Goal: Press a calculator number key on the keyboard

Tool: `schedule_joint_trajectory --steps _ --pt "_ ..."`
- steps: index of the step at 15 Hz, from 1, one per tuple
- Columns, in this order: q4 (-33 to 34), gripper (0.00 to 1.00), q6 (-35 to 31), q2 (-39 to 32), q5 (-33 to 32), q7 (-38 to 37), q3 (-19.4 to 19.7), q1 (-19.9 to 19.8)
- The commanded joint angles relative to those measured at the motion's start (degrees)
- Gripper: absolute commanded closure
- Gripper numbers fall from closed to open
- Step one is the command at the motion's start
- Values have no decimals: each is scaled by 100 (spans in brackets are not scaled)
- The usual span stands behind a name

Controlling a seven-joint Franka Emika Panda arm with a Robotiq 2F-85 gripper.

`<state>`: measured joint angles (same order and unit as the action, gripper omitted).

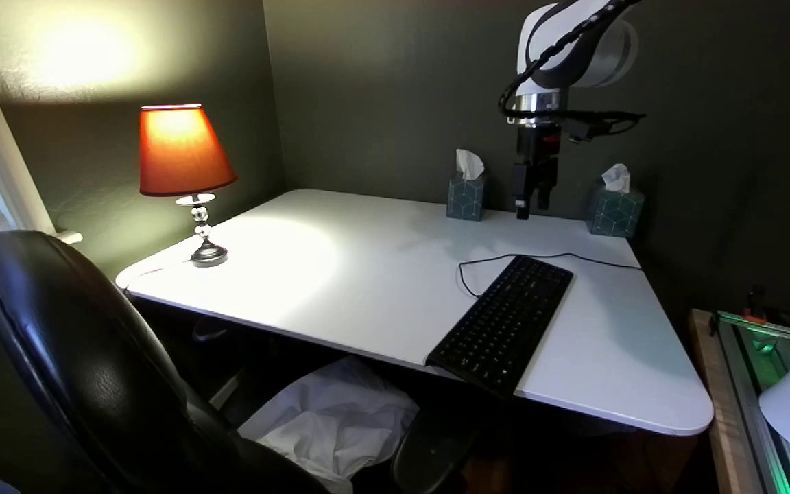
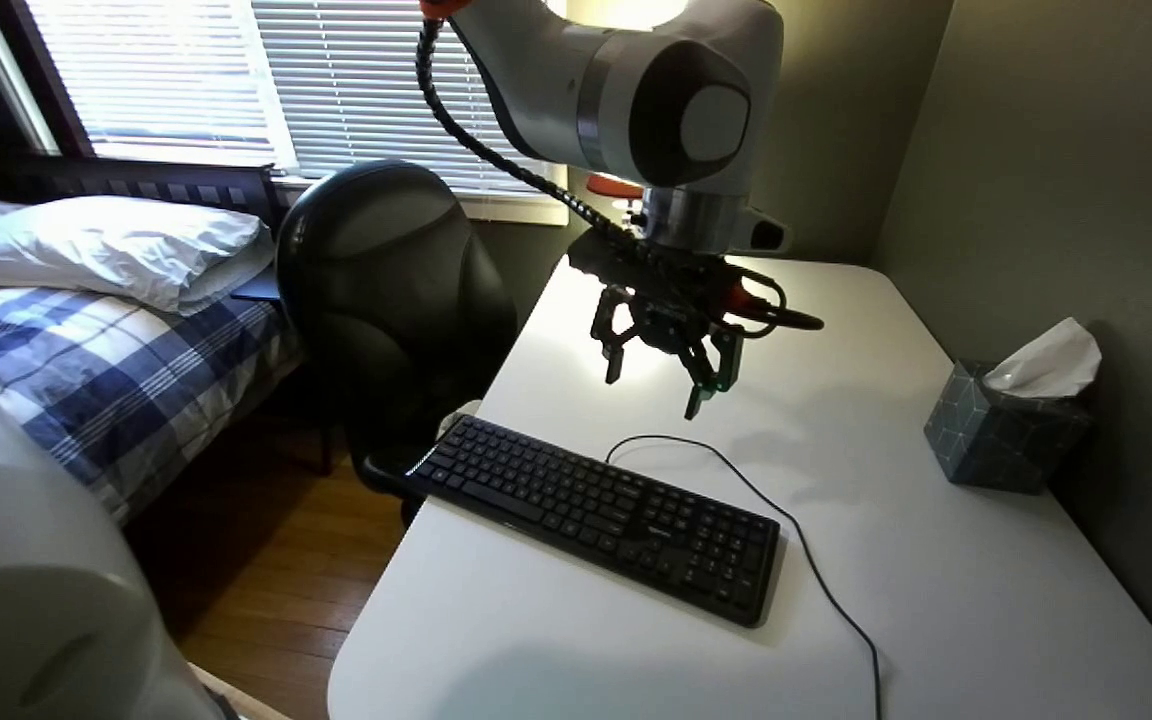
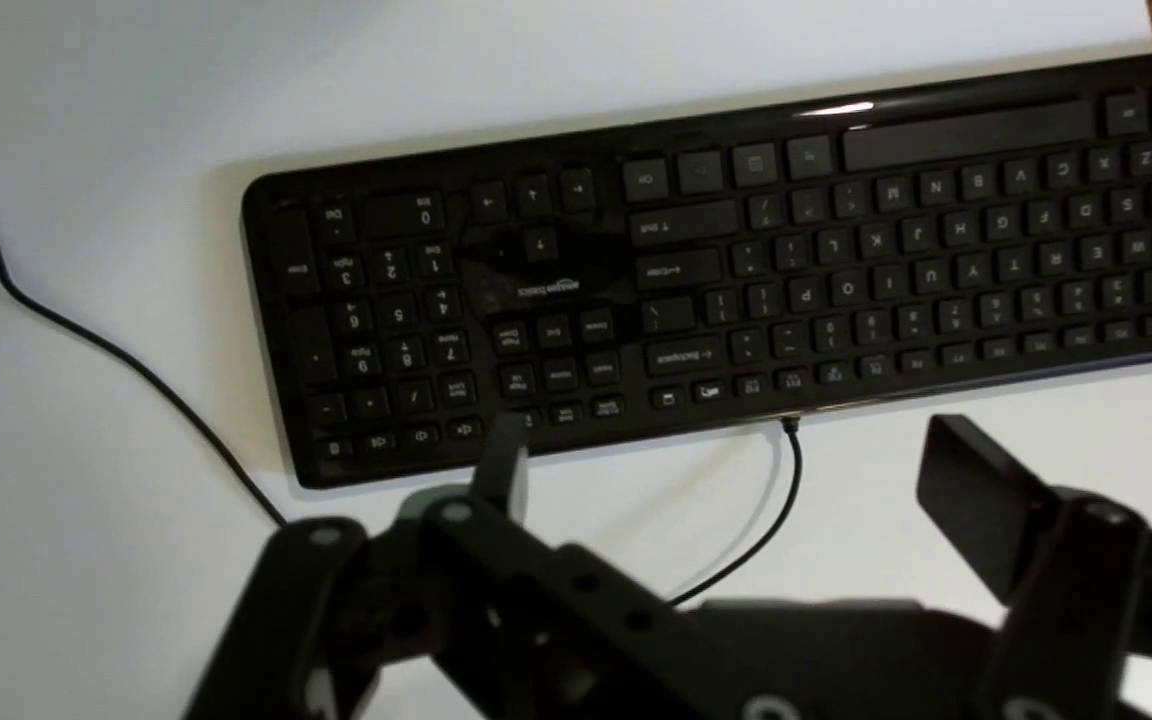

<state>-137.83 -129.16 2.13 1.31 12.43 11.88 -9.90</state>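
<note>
The long black keyboard (image 1: 505, 322) lies flat on the white desk, with one end at the desk's edge in an exterior view. The keyboard also shows in an exterior view (image 2: 576, 505) and in the wrist view (image 3: 576, 285), where its letters are upside down. Its number pad (image 3: 391, 310) is at the left in the wrist view. Its thin black cable (image 3: 786, 490) leaves the long edge nearest the gripper. My gripper (image 3: 736, 475) is open and empty, its fingers wide apart. The gripper hangs above the desk in both exterior views (image 1: 533, 206) (image 2: 654, 390), apart from the keyboard.
Two tissue boxes (image 1: 465, 197) (image 1: 616, 209) stand at the back of the desk (image 1: 367, 274) by the wall. A lit lamp with a red shade (image 1: 182, 151) stands at the far end. A black chair (image 2: 386, 310) is beside the desk. A bed (image 2: 116, 340) is behind.
</note>
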Motion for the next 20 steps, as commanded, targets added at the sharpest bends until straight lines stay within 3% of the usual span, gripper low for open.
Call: schedule_joint_trajectory --steps 1,12,14,20 --pt "118 0 -75 -353 -199 -87 40 -122" --pt "369 0 -44 -1072 -873 -233 124 -297" --pt "430 26 -19 -1202 -885 -225 139 -328" --pt "551 73 -24 -1489 -958 -237 181 -378"
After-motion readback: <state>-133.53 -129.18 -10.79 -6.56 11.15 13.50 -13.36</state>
